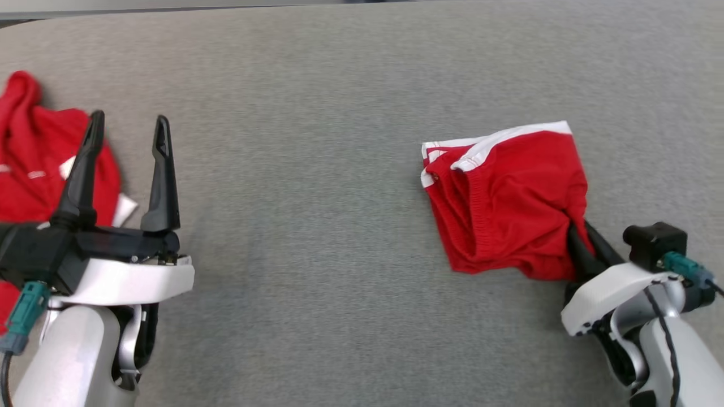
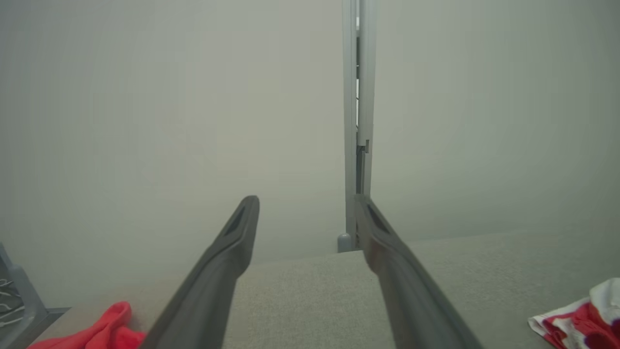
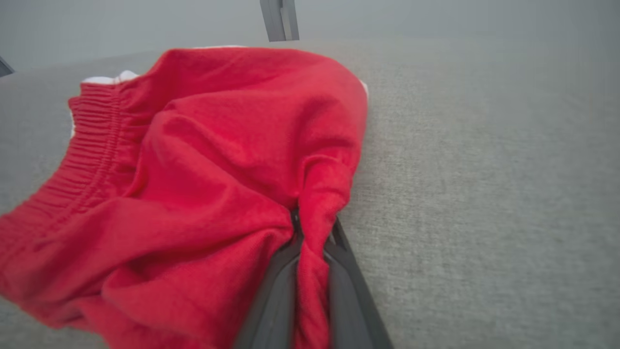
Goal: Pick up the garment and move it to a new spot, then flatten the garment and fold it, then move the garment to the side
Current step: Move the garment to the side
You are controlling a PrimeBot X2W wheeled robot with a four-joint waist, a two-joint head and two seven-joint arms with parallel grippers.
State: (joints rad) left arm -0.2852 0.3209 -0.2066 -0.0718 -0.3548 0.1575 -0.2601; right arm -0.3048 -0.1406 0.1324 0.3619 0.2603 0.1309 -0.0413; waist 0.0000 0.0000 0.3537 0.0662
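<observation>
Right end effector [image 3: 314, 222], apparently pinching garment [image 3: 218, 165] edge

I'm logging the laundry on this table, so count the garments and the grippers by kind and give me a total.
Red garments: 2 (shorts; crumpled garment at far left)
Grippers: 2 (right gripper shut on the shorts; left gripper open, holding nothing)
Total: 4
</observation>
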